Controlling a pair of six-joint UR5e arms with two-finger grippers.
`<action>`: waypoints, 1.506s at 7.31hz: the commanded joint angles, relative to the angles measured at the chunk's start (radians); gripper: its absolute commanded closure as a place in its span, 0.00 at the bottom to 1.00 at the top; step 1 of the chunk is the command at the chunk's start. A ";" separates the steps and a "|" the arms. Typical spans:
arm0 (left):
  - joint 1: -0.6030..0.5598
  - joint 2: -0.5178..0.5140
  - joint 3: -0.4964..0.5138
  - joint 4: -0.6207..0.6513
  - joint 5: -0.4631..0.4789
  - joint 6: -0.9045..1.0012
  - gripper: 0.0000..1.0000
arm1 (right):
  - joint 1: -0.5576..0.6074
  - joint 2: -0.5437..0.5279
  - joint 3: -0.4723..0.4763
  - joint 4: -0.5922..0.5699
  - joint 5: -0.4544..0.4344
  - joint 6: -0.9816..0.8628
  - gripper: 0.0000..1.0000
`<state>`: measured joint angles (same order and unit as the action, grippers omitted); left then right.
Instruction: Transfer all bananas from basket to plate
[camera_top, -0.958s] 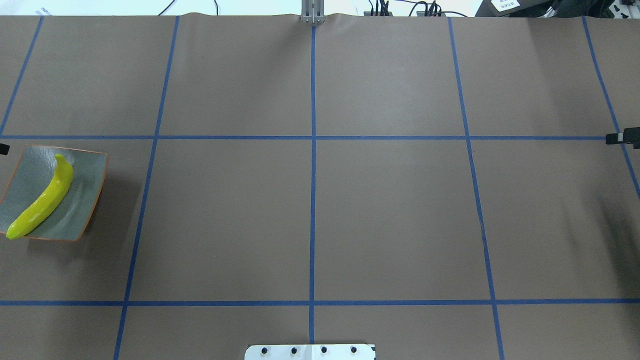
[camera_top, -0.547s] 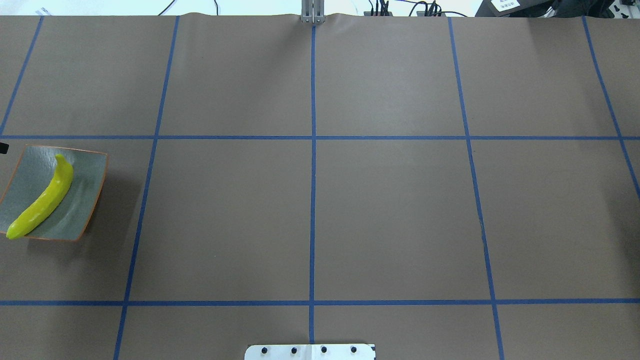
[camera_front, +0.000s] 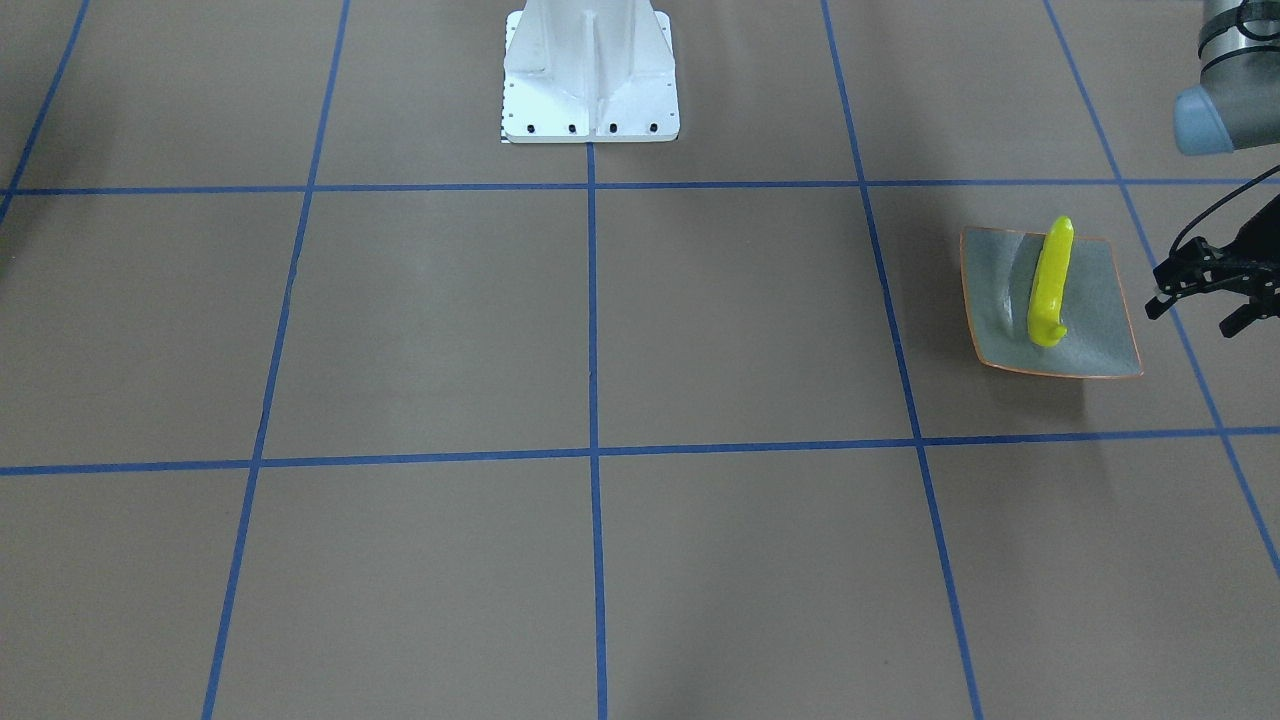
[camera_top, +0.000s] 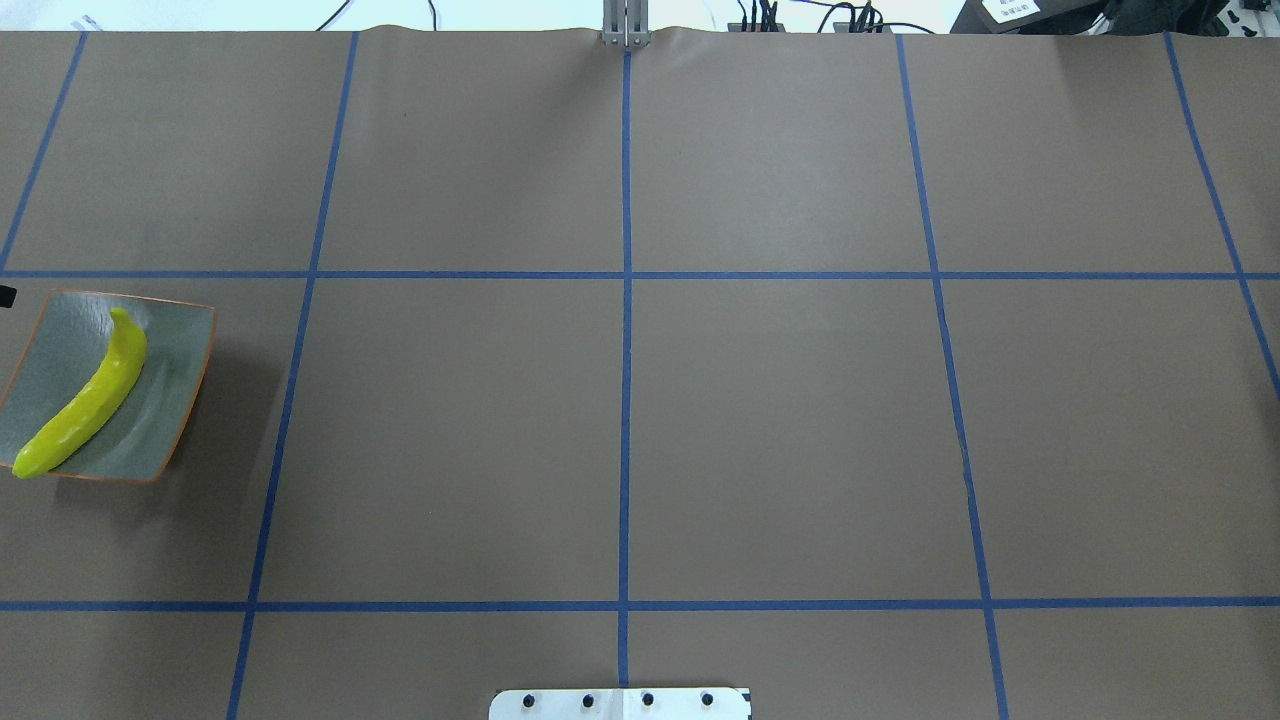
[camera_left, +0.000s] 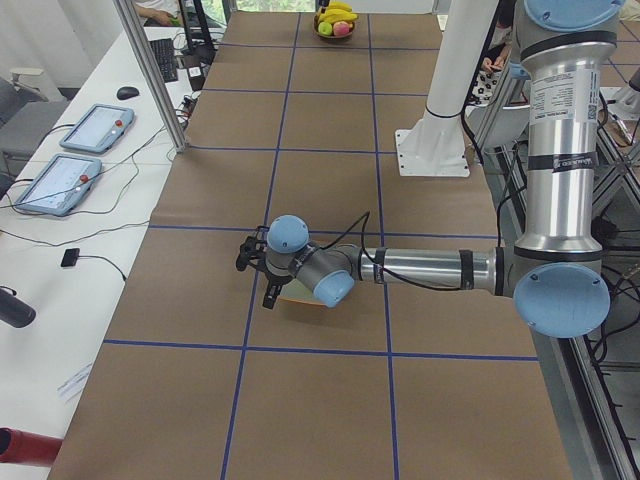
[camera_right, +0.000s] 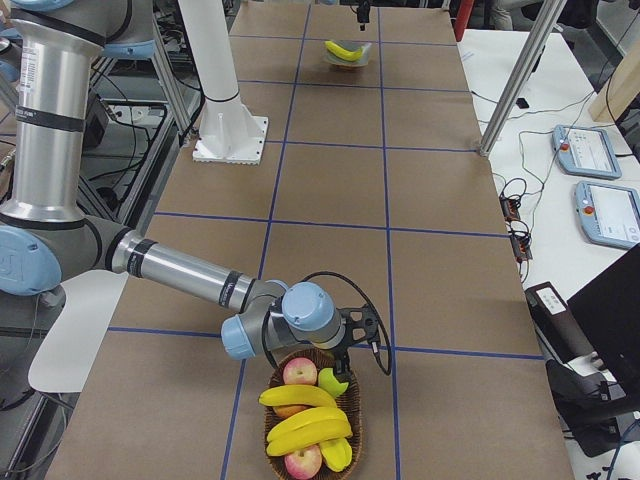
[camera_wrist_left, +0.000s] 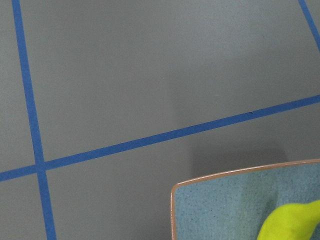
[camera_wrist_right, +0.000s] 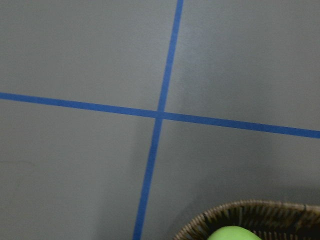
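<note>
Writing first, not much luck. The left arm (camera_left: 555, 190) has dark lettering running down its upright tube in the left-side view, too small for me to read. There's also a white label (camera_top: 1010, 8) past the far right corner of the desk (camera_top: 780, 420), and its print is unreadable too.

Far left of the desk is the plate (camera_top: 165, 400): square, glossy grey-green, edges curled up, thin orange-brown rim. One banana (camera_top: 88, 398) lies on it corner to corner. It's shiny bright yellow going a bit greenish, gently curved, and its near tip pokes out over the plate's near left corner. The left end effector (camera_front: 1195, 305) hangs just off the plate's left side, fingers spread with nothing between them, clear of the banana.

Middle, near edge: the white robot base (camera_front: 590, 75).

Far right end is the wicker basket (camera_right: 352, 420), dark brown weave. At least three plain yellow bananas (camera_right: 300, 397) lie across its middle, one against the other. There are red-yellow apples (camera_right: 300, 372) on either side of them, plus a yellow-green fruit (camera_right: 333, 382) I can't identify. The right end effector (camera_right: 365, 335) sits right by the basket's rim on the side toward the plate. Only the side camera catches it, so I can't tell if it's released or clenched.
</note>
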<state>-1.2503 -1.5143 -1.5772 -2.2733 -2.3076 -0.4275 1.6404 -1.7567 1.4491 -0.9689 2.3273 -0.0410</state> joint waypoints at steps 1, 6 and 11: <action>-0.001 0.000 0.000 0.000 0.002 0.000 0.00 | 0.085 0.014 -0.009 -0.193 -0.072 -0.277 0.00; 0.000 -0.001 0.003 -0.003 0.001 -0.007 0.00 | 0.101 0.029 -0.130 -0.202 -0.150 -0.454 0.00; 0.000 -0.001 0.000 -0.005 -0.001 -0.008 0.00 | 0.099 0.039 -0.182 -0.205 -0.164 -0.455 0.06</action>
<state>-1.2502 -1.5156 -1.5766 -2.2779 -2.3086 -0.4356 1.7398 -1.7262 1.2926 -1.1734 2.1628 -0.4978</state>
